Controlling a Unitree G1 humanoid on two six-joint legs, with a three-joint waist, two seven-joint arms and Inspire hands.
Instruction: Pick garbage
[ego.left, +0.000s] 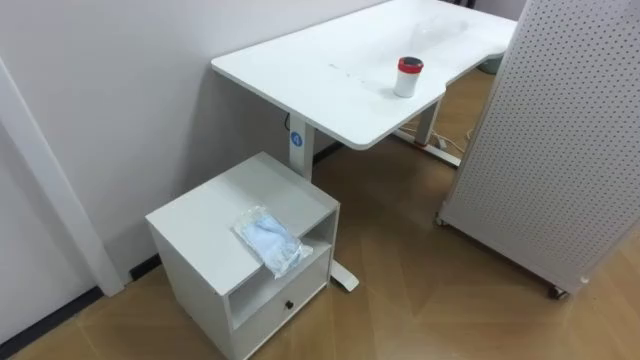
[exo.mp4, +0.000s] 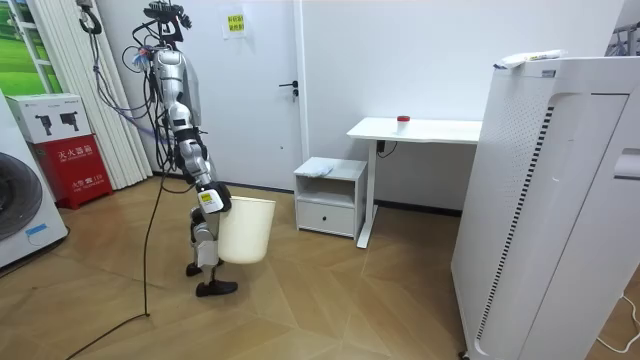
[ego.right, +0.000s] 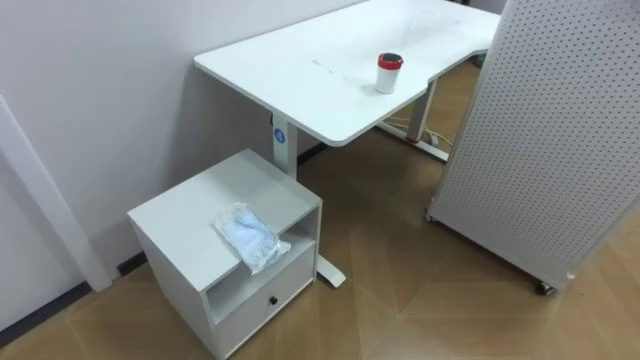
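Observation:
A crumpled clear plastic bag (ego.left: 268, 238) with pale blue inside lies on top of a low white cabinet (ego.left: 215, 215), near its front edge. A white cup with a red lid (ego.left: 409, 76) stands on the white desk (ego.left: 320, 70) behind it. In the room view I stand on the wood floor a few steps from the cabinet (exo.mp4: 330, 195), facing it. My right hand (exo.mp4: 210, 199) is at the rim of a white bin (exo.mp4: 245, 230) that hangs at my hip, clear of the floor.
A white perforated panel on wheels (ego.left: 560, 150) stands right of the desk. In the room view a tall white unit (exo.mp4: 555, 200) fills the right foreground, and a washing machine (exo.mp4: 20, 200) and a red box (exo.mp4: 75, 165) stand at the left. Bare wood floor lies between me and the cabinet.

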